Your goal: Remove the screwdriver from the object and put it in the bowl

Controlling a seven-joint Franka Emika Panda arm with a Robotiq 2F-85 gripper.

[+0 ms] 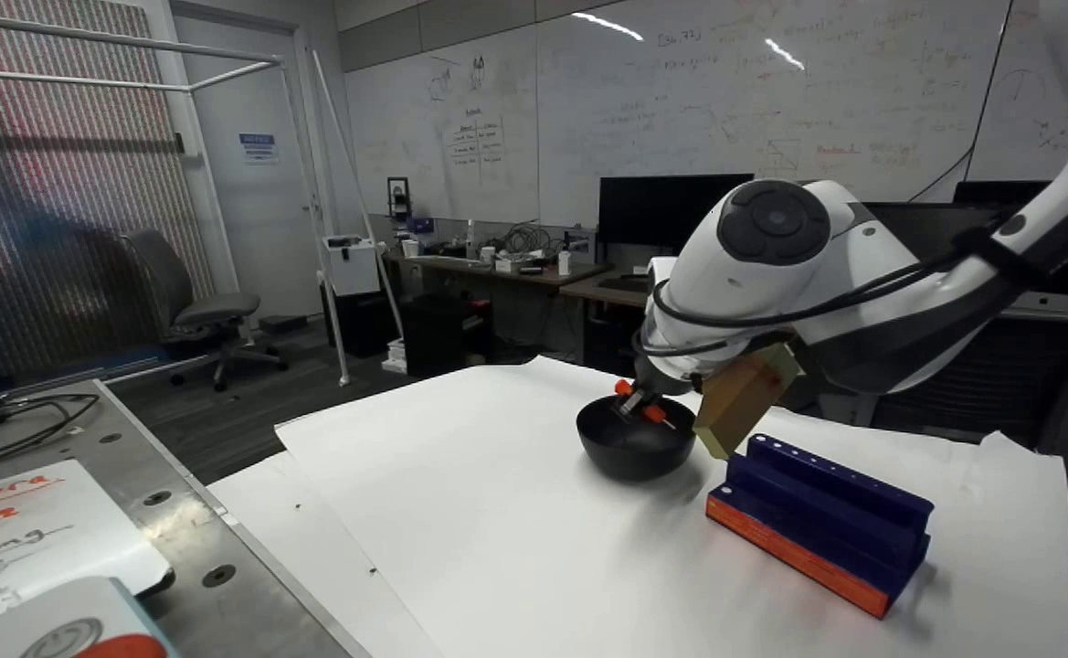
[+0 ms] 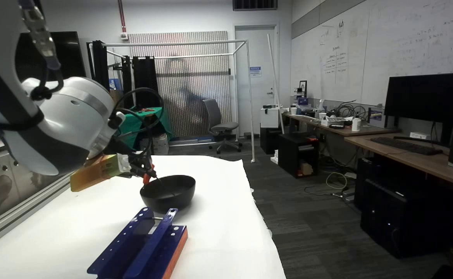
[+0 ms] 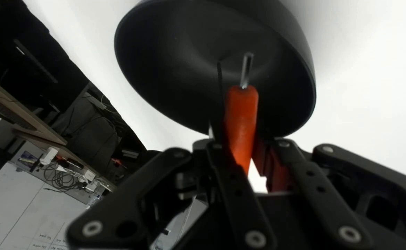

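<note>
The screwdriver has an orange-red handle (image 3: 242, 118) and a thin metal shaft. My gripper (image 3: 242, 140) is shut on its handle. In the wrist view the shaft points into the black bowl (image 3: 154, 59). In both exterior views the gripper (image 1: 639, 404) holds the screwdriver (image 1: 654, 415) at the top of the bowl (image 1: 634, 461), tilted, with the shaft over the opening. The bowl (image 2: 168, 202) stands upright on the white table. The blue block (image 1: 826, 539) with its orange-red side lies near the bowl, apart from it; it also shows in an exterior view (image 2: 137, 244).
A white sheet (image 1: 460, 493) covers the table. A yellow-orange piece (image 1: 745, 397) is fixed at the arm's wrist, close above the blue block's end. A metal bench (image 1: 214, 548) borders the table. Desks with monitors (image 2: 429, 104) stand behind.
</note>
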